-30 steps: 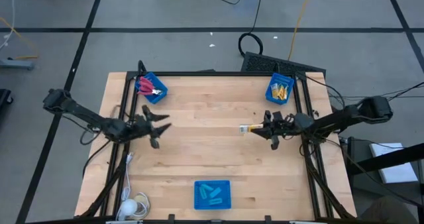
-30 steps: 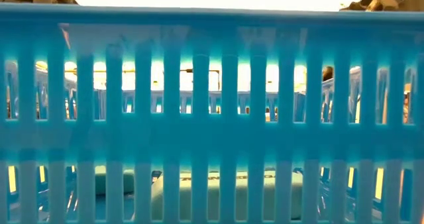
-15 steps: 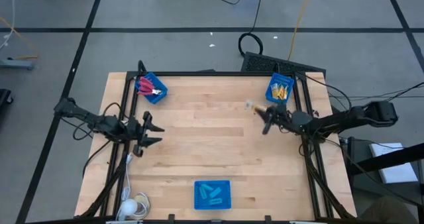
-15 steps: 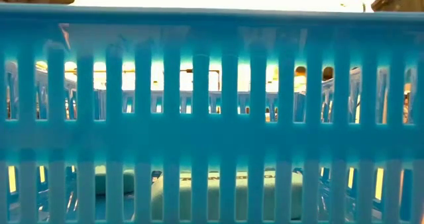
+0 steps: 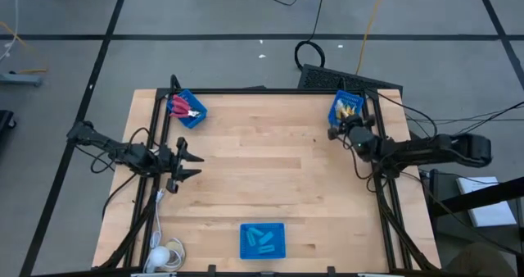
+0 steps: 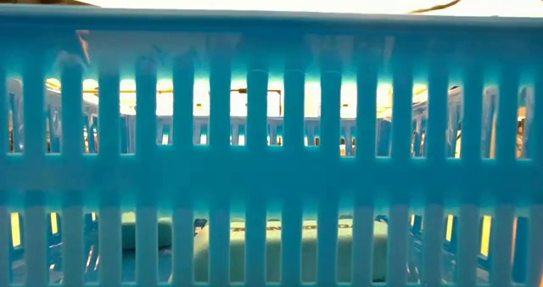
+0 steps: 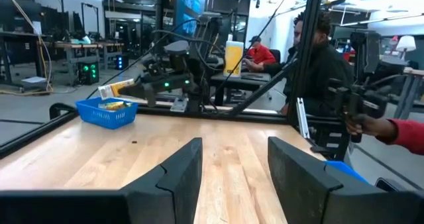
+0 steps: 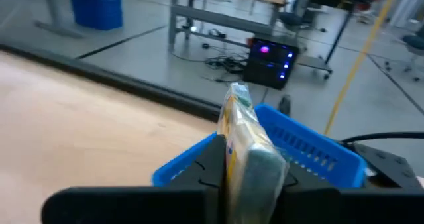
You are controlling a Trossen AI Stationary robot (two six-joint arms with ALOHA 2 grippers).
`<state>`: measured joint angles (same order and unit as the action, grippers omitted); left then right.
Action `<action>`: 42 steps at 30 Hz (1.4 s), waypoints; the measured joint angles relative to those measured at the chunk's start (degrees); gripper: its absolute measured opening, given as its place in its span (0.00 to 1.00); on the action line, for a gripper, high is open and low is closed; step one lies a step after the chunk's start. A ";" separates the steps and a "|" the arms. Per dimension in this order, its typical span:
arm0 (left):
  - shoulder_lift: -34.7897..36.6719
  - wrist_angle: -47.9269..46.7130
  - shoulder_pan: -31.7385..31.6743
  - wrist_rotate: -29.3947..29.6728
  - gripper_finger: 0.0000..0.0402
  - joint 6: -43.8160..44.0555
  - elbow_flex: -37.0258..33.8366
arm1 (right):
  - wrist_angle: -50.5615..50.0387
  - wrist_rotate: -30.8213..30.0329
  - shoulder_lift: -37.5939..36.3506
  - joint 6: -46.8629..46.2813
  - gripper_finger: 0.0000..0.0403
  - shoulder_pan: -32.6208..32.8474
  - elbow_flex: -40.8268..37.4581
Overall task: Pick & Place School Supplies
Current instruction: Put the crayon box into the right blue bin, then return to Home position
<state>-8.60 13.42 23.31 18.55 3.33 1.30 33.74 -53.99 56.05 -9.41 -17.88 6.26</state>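
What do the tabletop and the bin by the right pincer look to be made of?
Tabletop: light wood, apparently butcher-block, with visible plank seams and a smooth matte finish. Blue bin: likely moulded plastic, going by its slotted walls and uniform colour. The right pincer holds a yellow pack near it.

— Right gripper (image 5: 337,129) here: a second ago I was out over mid-table with the yellow pack (image 8: 246,148); now I've swung back to the rim of the blue bin (image 5: 345,109) at the far right corner.

— Left gripper (image 5: 187,164): I've pulled back toward my table edge.
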 joint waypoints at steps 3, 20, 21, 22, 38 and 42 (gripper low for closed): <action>0.00 0.01 0.00 0.00 0.43 0.08 0.00 | 0.18 0.00 -0.03 -0.32 0.07 -2.62 0.00; 0.00 0.08 0.00 0.00 0.43 -0.07 0.00 | -1.86 0.74 -0.02 -1.88 0.27 -8.40 0.11; 0.00 0.09 0.00 -0.02 0.43 -0.07 0.00 | -1.87 1.99 -0.02 -1.90 0.30 -8.42 0.12; 0.00 0.08 0.00 -0.02 0.43 -0.07 0.00 | -1.83 3.06 -0.02 -2.05 0.32 -8.40 0.13; 0.00 0.10 0.01 -0.02 0.43 -0.07 0.02 | 20.00 63.79 -7.45 -28.33 0.51 1.87 0.17; 0.00 0.10 0.02 -0.02 0.43 -0.07 0.02 | 25.58 80.93 -9.47 -22.54 0.50 9.89 0.20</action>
<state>-8.60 13.52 23.33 18.52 3.27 1.32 59.32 26.93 46.58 -31.94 -7.99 6.46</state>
